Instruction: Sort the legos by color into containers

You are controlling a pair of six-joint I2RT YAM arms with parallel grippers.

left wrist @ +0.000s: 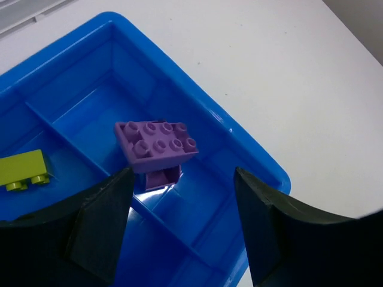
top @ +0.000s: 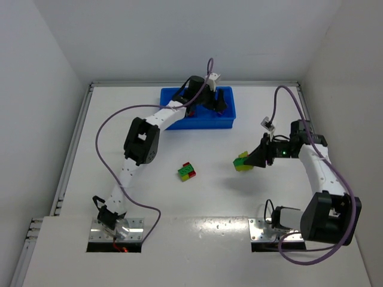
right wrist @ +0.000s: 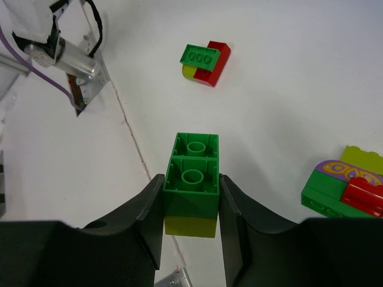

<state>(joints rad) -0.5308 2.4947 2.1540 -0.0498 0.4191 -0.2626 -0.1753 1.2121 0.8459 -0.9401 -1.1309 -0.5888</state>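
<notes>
Over the blue tray [top: 227, 122] at the far side of the table [top: 119, 107], the left gripper [left wrist: 181, 179] hovers with its fingers [left wrist: 102, 227] spread wide and nothing between them. Directly below sits a purple brick [left wrist: 155, 145], clear of both pads, resting against a divider; which compartment it counts as is hard to tell. A yellow-green brick [left wrist: 24, 170] lies in a neighbouring compartment. So the left side looks like a purple drop-off just finished. Mid-table on the right, the right gripper [right wrist: 190, 197] is clamped on a green-on-yellow stack [right wrist: 191, 185], pads tight on both sides and lifted off the surface. Two loose lots remain on the table: a green-red-yellow clump [right wrist: 205, 61] further out, and a mixed clump [right wrist: 350, 185] of purple, yellow, green and red just beside the right gripper. Step in hand, as I judge it: carrying the held stack toward the tray. Problem is that it is two colours, so the next move likely needs the empty left gripper to come back and pull the halves apart, then each half goes to its own compartment. Sorting looks roughly at its early-to-middle stage.
</notes>
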